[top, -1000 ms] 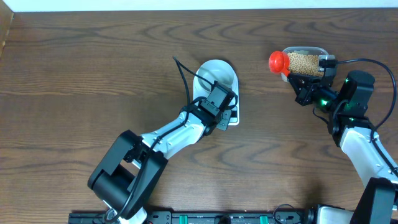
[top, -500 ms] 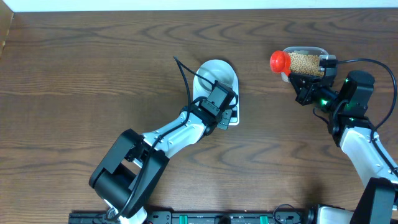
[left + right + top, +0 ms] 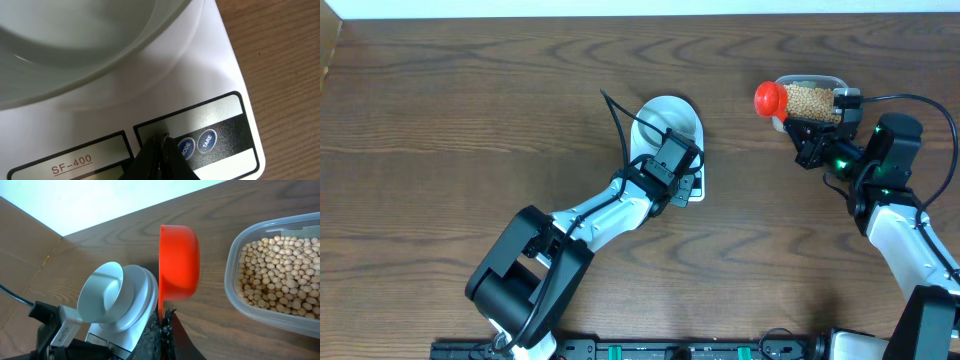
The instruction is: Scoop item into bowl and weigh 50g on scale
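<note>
Inside clear tub [image 3: 233, 285], round tan beans [image 3: 280, 275]

The scale [image 3: 210, 85] carries the readable writing, seen in the left wrist view. "SF-400" [image 3: 72, 163], underlined in dark reddish letters, stands on its white front panel, to the left of the left gripper [image 3: 162, 145] and its closed tips. Just right of the tips, on the dark strip, are two round blue buttons: the nearer button [image 3: 185, 148] reads "MODE", the farther button [image 3: 206, 140] "TARE", both in white capitals.
</note>
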{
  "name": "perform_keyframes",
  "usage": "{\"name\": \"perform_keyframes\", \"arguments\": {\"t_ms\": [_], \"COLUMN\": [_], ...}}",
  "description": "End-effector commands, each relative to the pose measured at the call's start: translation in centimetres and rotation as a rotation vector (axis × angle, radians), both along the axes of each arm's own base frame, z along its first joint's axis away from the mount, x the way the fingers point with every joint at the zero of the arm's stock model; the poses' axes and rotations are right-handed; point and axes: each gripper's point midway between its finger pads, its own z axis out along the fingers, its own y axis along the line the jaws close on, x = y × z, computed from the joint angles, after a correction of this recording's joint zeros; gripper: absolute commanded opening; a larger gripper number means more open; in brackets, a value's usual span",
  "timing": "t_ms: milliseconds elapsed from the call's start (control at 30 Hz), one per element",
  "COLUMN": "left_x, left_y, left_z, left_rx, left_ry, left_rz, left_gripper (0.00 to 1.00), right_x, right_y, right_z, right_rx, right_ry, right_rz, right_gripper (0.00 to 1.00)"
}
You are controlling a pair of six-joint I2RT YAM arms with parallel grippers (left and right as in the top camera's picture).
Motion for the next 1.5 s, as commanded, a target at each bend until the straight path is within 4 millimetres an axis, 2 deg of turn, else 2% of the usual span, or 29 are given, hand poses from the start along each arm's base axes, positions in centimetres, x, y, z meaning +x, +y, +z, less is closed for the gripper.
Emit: {"name": "perform_keyframes", "arguments": {"t_ms": [0, 133, 367, 433, 667, 767, 833, 1200, 1467], "left_x": [-0.1, -1.0, -1.0, -0.7, 0.3, 0.4, 0.4, 0.0, -0.4], "left_y": [0.4, 0.6, 0.5, 0.3, -0.5, -0.6, -0.6, -0.3, 0.0], "left_z": [-1.1, -1.7, -1.2, 0.0, 6.6, 8.3, 8.8, 7.3, 2.6], "left_rx": [0.024, 0.026, 0.019, 0.003, -0.087, -0.113, -0.12, -0.09, -0.02], "left_ry": [0.027, 0.067, 0.059, 0.034, -0.101, -0.134, -0.142, -0.104, -0.013], "left_rz": [0.008, 0.0, -0.002, -0.004, -0.025, -0.025, -0.025, -0.025, -0.024], "left_gripper": [0.07, 0.07, 0.07, 0.07, 0.07, 0.07, 0.07, 0.07, 0.07], "right_x": [0.3, 0.3, 0.3, 0.3, 0.3, 0.3, 0.3, 0.4, 0.7], "right_y": [0.0, 0.0, 0.0, 0.0, 0.0, 0.0, 0.0, -0.3, -0.8], "right_z": [0.3, 0.3, 0.3, 0.3, 0.3, 0.3, 0.4, 0.3, 0.1], "right_rx": [-0.016, -0.015, -0.016, -0.016, -0.016, -0.016, -0.016, -0.023, -0.041], "right_ry": [-0.02, -0.019, -0.02, -0.02, -0.02, -0.02, -0.02, -0.019, -0.016], "right_rz": [0.004, 0.005, 0.005, 0.005, 0.005, 0.005, 0.004, -0.009, -0.041], "right_gripper": [0.01, 0.01, 0.01, 0.01, 0.01, 0.01, 0.01, 0.01, 0.01]}}
